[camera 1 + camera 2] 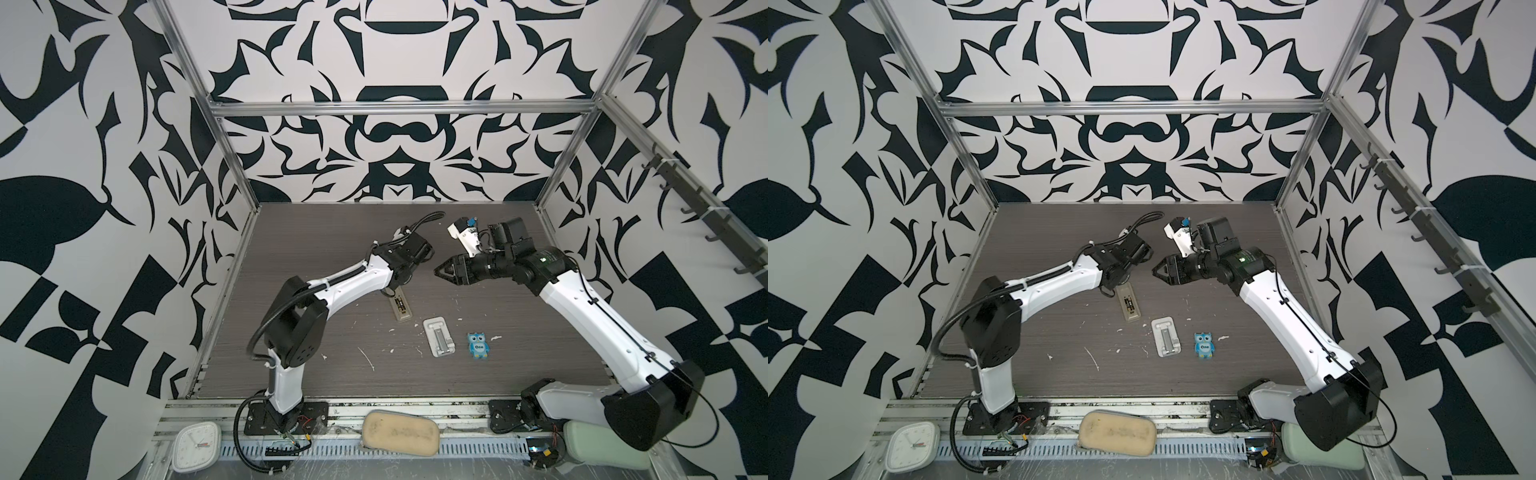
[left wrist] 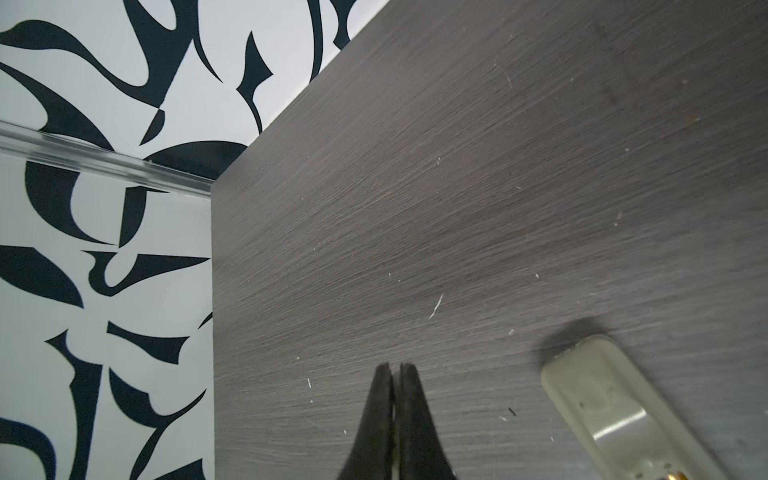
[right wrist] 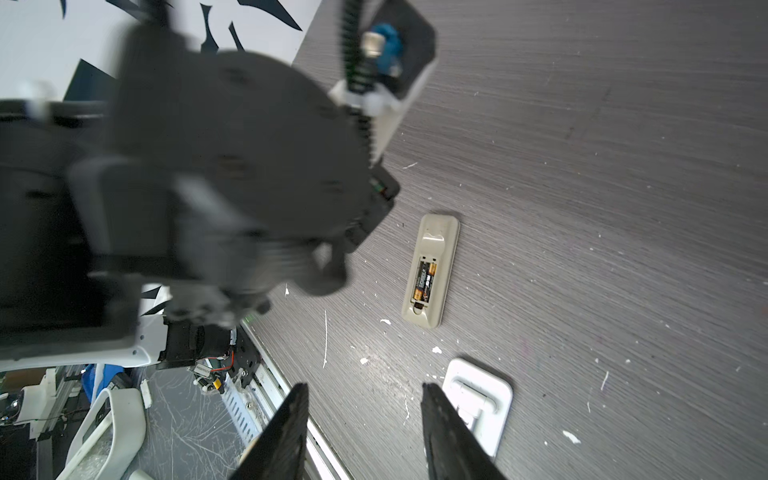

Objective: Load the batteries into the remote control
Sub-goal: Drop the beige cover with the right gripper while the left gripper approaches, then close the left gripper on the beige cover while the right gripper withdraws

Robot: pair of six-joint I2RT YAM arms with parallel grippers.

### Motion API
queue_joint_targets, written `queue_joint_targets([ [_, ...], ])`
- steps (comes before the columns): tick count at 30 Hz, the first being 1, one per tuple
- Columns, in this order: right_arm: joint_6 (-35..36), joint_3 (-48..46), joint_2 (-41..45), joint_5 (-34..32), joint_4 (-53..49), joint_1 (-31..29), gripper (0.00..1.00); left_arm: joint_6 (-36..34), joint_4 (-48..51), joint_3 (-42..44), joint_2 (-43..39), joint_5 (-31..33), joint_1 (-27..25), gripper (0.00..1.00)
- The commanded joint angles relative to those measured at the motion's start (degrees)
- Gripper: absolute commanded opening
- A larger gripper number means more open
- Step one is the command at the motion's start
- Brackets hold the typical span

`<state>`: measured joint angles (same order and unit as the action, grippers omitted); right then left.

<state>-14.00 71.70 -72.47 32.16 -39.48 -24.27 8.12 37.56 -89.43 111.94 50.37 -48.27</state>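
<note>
Both batteries (image 3: 424,280) sit in the bay of the remote control (image 3: 437,232) at mid-frame. With the left gripper (image 2: 397,370) closed and the right gripper (image 3: 365,390) parted, both empty, lifting clear without nudging it seems best.

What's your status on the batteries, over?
Left pincer shut, empty, beside remote control. Right pincer open, empty, apart. Both batteries seated in remote. Stand, owl lie apart, not blocking.
</note>
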Motion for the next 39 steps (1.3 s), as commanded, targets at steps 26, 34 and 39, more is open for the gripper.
queue_joint_targets([
  [26, 1.91, -3.32, 13.66, -19.6, -6.58, 1.42, 0.48, 1.53, 1.35, -34.69, 33.27, -4.31, -2.52, 0.01],
  [34, 2.22, -2.97, 14.54, -22.13, -6.29, 1.6, 0.49, 3.03, 3.04, -36.36, 35.67, -3.61, -3.41, 0.07],
  [39, 2.51, -2.54, 14.9, -23.97, -6.35, 1.76, 0.51, 4.68, 3.01, -36.0, 36.0, -4.79, -3.84, 0.13],
])
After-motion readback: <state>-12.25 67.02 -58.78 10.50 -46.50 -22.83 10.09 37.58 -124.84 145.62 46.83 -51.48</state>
